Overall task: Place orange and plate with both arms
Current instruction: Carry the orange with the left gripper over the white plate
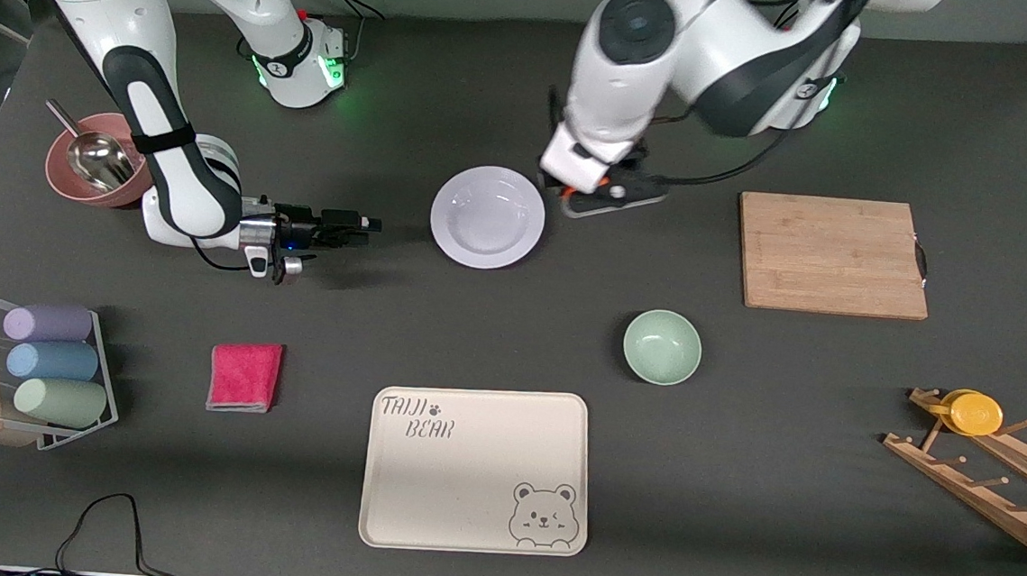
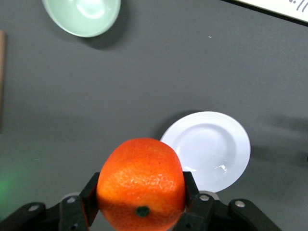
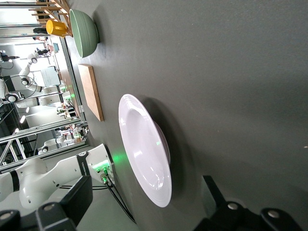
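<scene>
The white plate (image 1: 488, 217) lies flat on the dark table mid-way between the arms. My left gripper (image 1: 594, 200) hangs high above the table beside the plate's rim, toward the left arm's end, shut on the orange (image 2: 141, 183). The orange fills the space between both fingers (image 2: 90, 197) in the left wrist view, where the plate (image 2: 207, 149) shows too. In the front view the wrist hides most of the orange. My right gripper (image 1: 372, 222) is low, level and open. It points at the plate from the right arm's end, a short gap away. The plate (image 3: 144, 154) shows edge-on in the right wrist view.
A pale green bowl (image 1: 662, 346) and a cream bear tray (image 1: 476, 469) lie nearer the front camera. A wooden board (image 1: 832, 254) is toward the left arm's end. A pink cloth (image 1: 244, 376), a cup rack (image 1: 38, 372) and a pink bowl with a scoop (image 1: 88, 170) are toward the right arm's end.
</scene>
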{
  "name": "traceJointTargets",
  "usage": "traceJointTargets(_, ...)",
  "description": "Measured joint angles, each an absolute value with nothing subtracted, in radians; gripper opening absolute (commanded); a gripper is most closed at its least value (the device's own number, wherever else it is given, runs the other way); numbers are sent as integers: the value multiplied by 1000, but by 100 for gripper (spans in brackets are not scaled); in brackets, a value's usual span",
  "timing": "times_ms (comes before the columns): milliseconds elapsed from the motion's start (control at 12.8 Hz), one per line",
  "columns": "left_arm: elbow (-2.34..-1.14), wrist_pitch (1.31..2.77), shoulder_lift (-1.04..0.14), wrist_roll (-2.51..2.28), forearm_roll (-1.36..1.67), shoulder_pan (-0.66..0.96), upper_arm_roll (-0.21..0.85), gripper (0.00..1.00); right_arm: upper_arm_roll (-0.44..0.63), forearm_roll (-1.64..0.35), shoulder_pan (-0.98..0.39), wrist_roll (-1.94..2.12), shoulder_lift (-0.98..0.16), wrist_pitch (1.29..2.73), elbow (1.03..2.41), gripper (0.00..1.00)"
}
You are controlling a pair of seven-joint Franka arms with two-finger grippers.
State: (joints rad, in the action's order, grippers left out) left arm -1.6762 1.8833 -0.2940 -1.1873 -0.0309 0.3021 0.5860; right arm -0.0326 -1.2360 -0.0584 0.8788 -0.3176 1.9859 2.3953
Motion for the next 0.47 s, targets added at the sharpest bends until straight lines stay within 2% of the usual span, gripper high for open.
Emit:
traceJointTargets(234,-1626,1969,-456,-1305,-132,412,584,0,-33,-1236,-58,878,-318,1987,2396,100)
traceJointTargets(467,-1615,2054,-554,-1350,-169,465,582,0,-38,-1235,-59,877,-320,1992,2397,100)
